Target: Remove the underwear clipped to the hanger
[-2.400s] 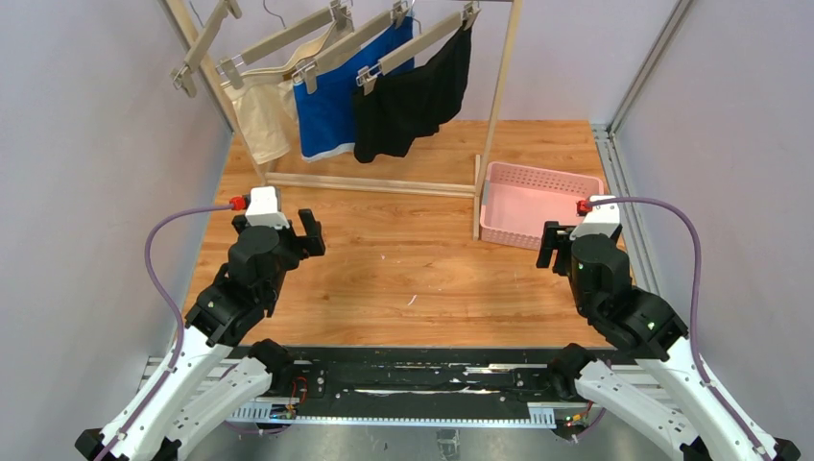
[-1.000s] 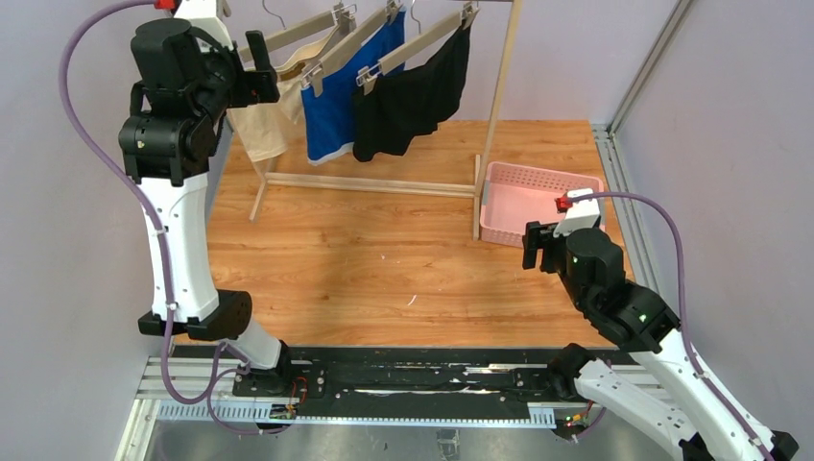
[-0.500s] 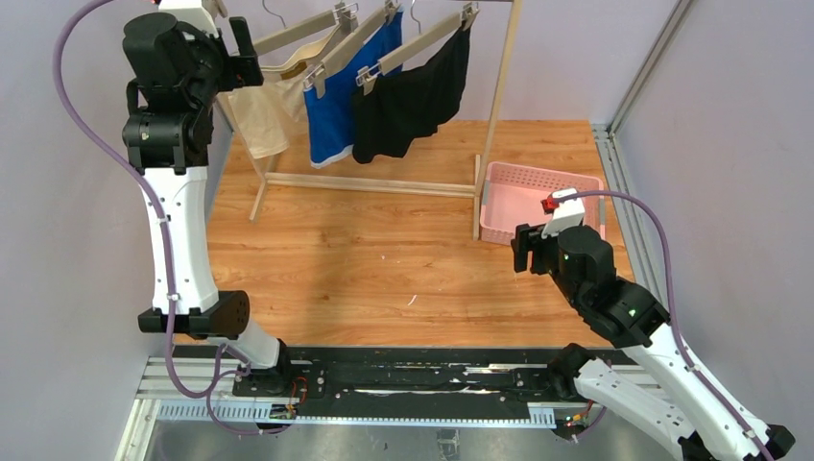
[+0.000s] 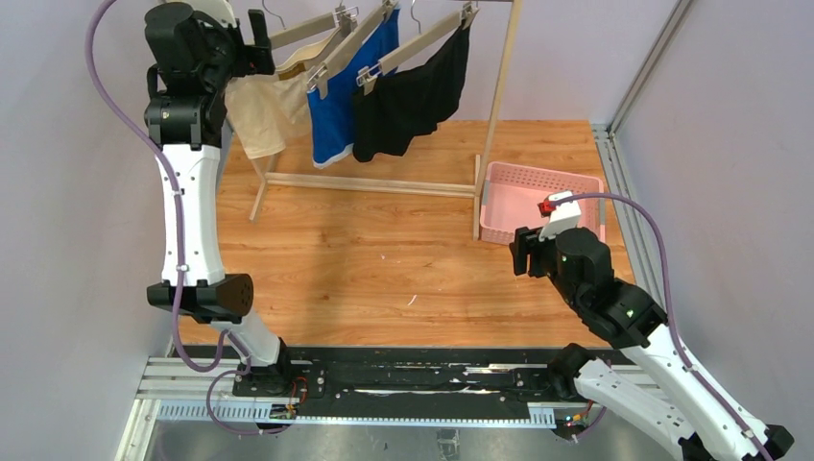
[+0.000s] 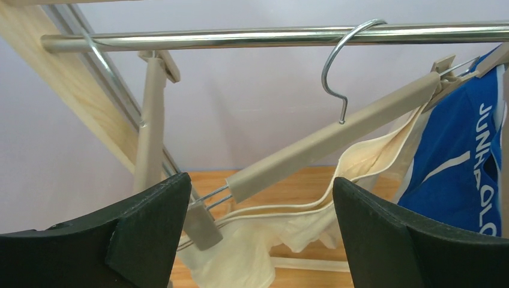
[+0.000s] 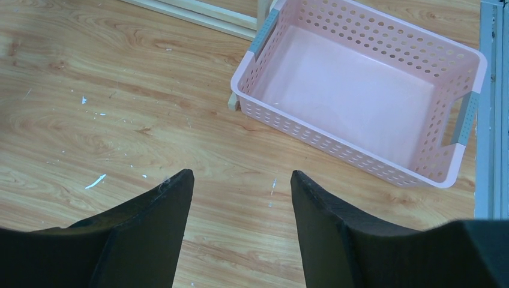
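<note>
A: Wood-grain bench (image 4: 384, 250) under the right pincer (image 6: 240, 175), jaws apart, idle near the pink basket (image 6: 336, 141)?
B: Yes. Farther back the left pincer (image 5: 257, 180), also apart, has risen to the cream briefs (image 4: 254, 115) — still clipped to their hanger (image 5: 324, 137); unclipping looks next.

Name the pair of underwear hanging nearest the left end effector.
The cream pair, directly before the left end effector; the blue pair and black pair hang farther right.

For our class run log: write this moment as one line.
left gripper: open, high, facing hanger bearing cream underwear | right gripper: open, low, near pink basket | blue underwear, black underwear: clipped
</note>
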`<action>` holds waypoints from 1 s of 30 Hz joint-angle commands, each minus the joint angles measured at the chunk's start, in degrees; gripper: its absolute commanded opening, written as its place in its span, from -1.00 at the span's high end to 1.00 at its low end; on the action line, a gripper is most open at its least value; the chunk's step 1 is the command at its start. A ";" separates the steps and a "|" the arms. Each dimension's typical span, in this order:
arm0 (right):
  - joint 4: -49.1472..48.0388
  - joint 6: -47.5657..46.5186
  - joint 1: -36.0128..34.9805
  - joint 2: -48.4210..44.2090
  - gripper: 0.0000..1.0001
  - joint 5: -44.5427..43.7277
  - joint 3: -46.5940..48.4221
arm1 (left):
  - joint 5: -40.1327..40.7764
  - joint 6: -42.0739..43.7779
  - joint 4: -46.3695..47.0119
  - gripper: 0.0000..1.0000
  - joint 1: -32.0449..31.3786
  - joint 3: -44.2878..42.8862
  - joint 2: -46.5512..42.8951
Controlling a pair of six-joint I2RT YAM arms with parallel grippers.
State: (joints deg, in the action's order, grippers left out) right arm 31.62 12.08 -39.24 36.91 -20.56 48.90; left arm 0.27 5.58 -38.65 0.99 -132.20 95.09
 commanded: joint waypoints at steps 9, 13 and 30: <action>0.38 2.99 -0.61 0.18 -0.15 1.64 -1.73 | -3.61 2.77 3.39 -0.97 0.76 -2.52 4.72; 0.26 3.04 -0.63 0.68 -0.13 1.71 -1.69 | -3.64 2.85 3.40 -1.00 0.80 -1.16 4.84; -0.41 3.54 -0.72 0.37 -0.06 2.76 -2.18 | -10.70 0.28 4.10 -0.60 0.85 0.19 5.79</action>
State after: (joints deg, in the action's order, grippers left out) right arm 31.59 14.98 -39.24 38.06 -18.13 47.57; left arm -7.01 7.01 -36.01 1.34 -132.00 100.31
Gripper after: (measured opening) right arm 0.533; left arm 0.828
